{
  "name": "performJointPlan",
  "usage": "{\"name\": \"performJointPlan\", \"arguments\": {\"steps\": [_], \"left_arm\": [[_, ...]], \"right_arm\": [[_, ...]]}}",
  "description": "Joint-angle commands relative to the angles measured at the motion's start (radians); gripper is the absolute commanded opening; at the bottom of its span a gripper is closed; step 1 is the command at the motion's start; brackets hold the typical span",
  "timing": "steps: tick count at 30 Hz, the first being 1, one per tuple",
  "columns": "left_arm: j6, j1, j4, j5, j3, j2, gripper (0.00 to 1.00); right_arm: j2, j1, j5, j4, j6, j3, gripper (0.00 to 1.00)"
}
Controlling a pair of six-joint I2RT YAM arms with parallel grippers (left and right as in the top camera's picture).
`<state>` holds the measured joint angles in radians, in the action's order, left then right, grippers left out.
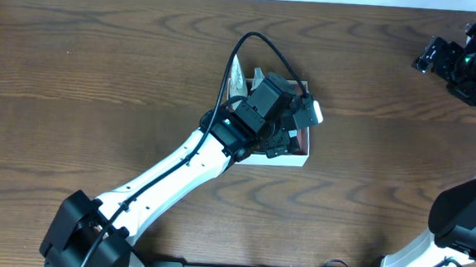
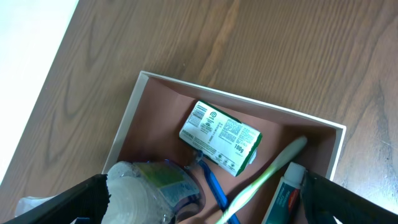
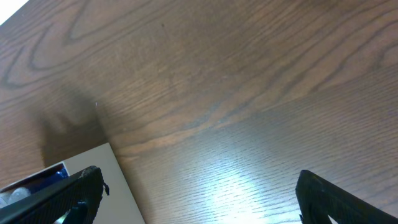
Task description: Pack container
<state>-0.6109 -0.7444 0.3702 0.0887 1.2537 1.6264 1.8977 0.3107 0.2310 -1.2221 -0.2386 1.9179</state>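
Your left gripper [image 1: 282, 120] hangs over the container [image 2: 163, 109] at mid-table, jaws spread wide, holding nothing. Inside lie a green soap box [image 2: 221, 137], toothbrush [image 2: 267, 171], toothpaste tube [image 2: 287, 190] and a wrapped bundle [image 2: 146, 186]. Packing looks well along; the right gripper [image 1: 453, 64], far off, is spread and empty.

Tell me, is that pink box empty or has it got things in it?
Not empty. The container holds a green soap box, a toothbrush and a toothpaste tube.
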Motion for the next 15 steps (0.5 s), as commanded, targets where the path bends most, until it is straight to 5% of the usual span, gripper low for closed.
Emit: {"name": "performJointPlan", "arguments": {"steps": [1,6,15], "left_arm": [[-0.013,-0.001,0.0,-0.034,0.022,-0.022,0.98],[0.041,-0.001,-0.002,-0.198,0.022,-0.12,0.98],[0.462,-0.001,0.164,-0.605,0.022,-0.41,0.98]], "right_arm": [[-0.007,0.005,0.001,-0.001,-0.011,0.01,0.99],[-0.007,0.005,0.001,-0.001,-0.011,0.01,0.99],[-0.007,0.005,0.001,-0.001,-0.011,0.01,0.99]]}}
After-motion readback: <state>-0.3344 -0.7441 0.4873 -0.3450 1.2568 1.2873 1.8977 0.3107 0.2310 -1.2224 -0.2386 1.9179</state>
